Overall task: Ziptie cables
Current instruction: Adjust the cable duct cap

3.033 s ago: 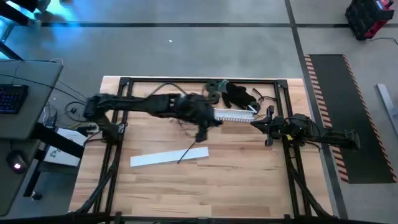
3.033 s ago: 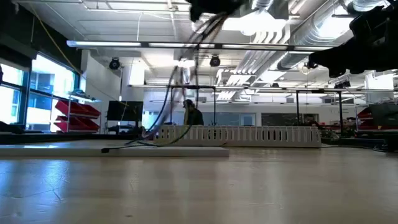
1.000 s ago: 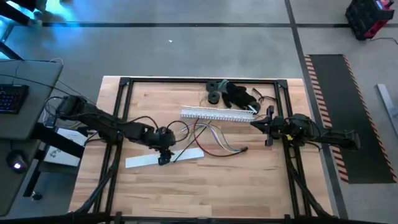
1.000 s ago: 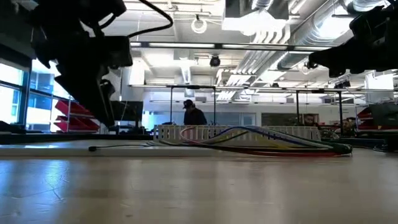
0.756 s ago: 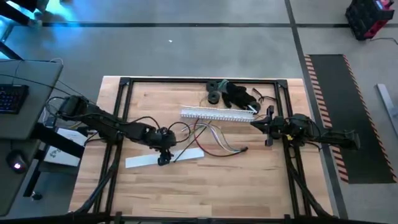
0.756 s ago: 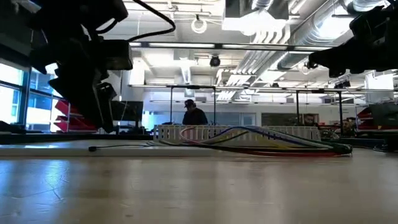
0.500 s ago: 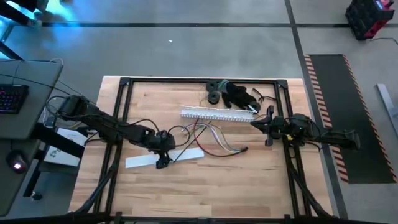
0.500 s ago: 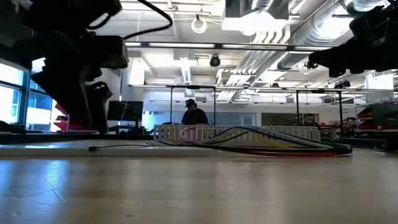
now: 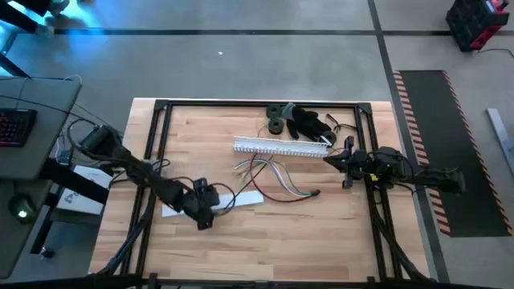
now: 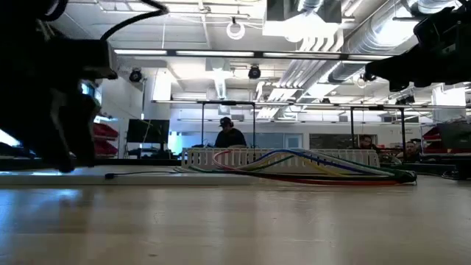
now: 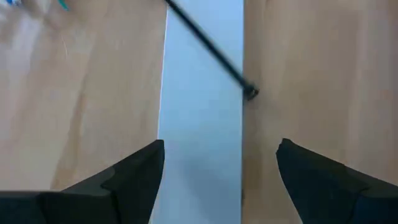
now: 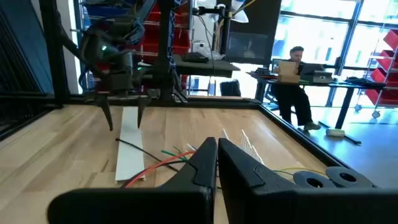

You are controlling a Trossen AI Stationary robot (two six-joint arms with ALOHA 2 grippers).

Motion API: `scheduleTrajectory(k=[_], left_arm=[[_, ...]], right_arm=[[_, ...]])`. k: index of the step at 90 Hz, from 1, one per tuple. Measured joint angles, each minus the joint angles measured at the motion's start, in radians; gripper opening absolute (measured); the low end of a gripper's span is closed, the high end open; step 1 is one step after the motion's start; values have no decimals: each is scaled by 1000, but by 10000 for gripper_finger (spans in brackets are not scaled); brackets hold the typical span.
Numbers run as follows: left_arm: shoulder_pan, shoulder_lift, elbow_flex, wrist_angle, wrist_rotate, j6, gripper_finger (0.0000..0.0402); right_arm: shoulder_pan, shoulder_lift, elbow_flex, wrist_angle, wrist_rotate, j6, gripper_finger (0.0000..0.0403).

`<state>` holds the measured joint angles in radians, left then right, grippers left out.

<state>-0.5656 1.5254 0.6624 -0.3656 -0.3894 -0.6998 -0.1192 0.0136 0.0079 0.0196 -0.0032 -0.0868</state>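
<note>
Left gripper [image 9: 201,215] is hovering over the near-left part of the table [image 9: 321,233], above the left end of a flat white strip [image 9: 241,200]. In the left wrist view its fingers [image 11: 137,177] are standing wide apart on either side of that strip, holding nothing. A thin black zip tie [image 11: 208,46] is lying slantwise across the strip, its head just off the strip's edge, ahead of the fingers.

The cables [image 9: 273,178] are lying loose and fanned out mid-table, red, blue, grey and yellowish strands, just in front of the white slotted duct [image 9: 281,147] and well apart from the left gripper. In the low view they are sagging in a flat heap [image 10: 316,165] before the duct.

Right gripper [image 9: 341,160] is waiting at the right end of the duct; in its wrist view its two fingers [image 12: 202,163] are pressed together, empty.

Risks, as judged from here:
- Zip tie is thin and flat on a smooth strip; fingers closing from this position could catch the strip's edges instead, or skate the tie away.
- Lifting the strip along with the tie would drag it towards the cables.
- Cables are unbundled and splayed; any tie looped round them could miss strands unless they are gathered first.
</note>
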Motion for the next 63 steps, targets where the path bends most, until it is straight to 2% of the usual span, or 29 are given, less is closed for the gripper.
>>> scheduleTrajectory(k=[23, 43, 63], left_arm=[[-39, 108, 5, -7, -191, -224, 289], [-33, 132, 4, -8, -207, -336, 280], [-26, 128, 7, -6, -211, -630, 243]], right_arm=[[0, 0, 0, 0, 0, 0, 0], [0, 0, 0, 0, 0, 0, 0], [0, 0, 0, 0, 0, 0, 0]])
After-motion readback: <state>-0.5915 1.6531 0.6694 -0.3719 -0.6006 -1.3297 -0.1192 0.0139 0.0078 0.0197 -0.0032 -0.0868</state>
